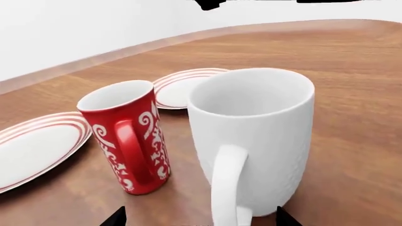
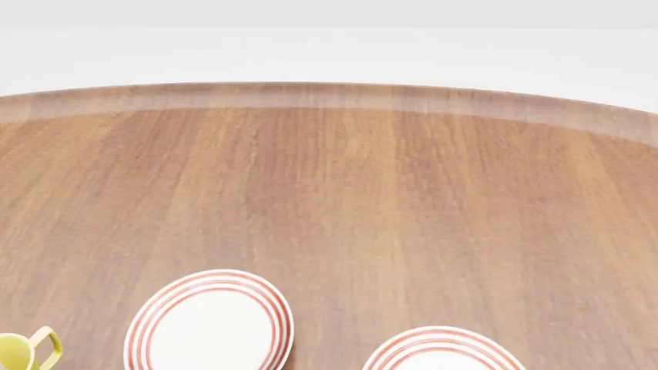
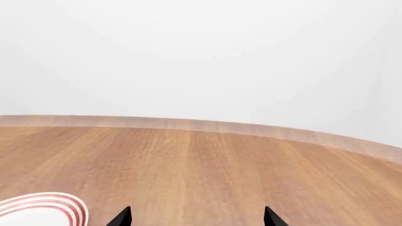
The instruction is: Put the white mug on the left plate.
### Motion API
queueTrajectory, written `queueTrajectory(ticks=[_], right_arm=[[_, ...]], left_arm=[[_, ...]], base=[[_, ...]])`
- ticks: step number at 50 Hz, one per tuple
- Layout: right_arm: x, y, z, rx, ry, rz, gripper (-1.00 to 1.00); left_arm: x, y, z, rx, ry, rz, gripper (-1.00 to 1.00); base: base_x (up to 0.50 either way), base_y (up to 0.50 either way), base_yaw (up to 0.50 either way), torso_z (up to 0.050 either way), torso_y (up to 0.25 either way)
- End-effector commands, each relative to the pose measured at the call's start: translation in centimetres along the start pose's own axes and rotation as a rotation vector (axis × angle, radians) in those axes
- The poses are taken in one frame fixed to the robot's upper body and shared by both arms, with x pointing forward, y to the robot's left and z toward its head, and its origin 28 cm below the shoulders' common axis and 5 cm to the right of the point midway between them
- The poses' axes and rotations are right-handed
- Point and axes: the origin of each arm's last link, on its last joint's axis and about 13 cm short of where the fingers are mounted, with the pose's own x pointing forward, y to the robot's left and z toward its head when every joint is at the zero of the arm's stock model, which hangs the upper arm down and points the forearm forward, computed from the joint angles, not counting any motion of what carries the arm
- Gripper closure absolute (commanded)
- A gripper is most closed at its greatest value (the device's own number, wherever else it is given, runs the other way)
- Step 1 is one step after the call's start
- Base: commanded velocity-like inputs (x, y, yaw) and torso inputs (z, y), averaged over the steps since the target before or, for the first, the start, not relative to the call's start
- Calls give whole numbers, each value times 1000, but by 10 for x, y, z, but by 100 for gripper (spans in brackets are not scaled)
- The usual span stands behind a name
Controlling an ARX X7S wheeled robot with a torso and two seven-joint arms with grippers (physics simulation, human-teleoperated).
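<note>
The white mug (image 1: 251,141) stands upright on the wooden table (image 1: 351,94), handle toward the left gripper (image 1: 199,217), whose spread tips flank its base without gripping. The red mug (image 1: 129,139) stands just beside it, so I'd close squarely on the handle side. The left plate (image 2: 211,327) waits beyond, bare. The right gripper (image 3: 196,217) hovers open, holding nothing.
</note>
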Motion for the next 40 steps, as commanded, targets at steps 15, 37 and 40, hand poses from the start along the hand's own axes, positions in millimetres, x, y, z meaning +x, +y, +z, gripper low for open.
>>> queueTrajectory(ticks=[15, 37, 40], right_arm=[[1, 1, -1, -5, 1, -1, -100], [2, 2, -1, -9, 5, 5, -100], [2, 2, -1, -10, 3, 5, -100]], left_arm=[[8, 3, 4, 50, 34, -54, -100], [5, 2, 11, 35, -16, -42, 100], [1, -2, 17, 49, -42, -43, 100]], base=[[0, 0, 0, 0, 0], [0, 0, 0, 0, 0], [0, 0, 0, 0, 0]])
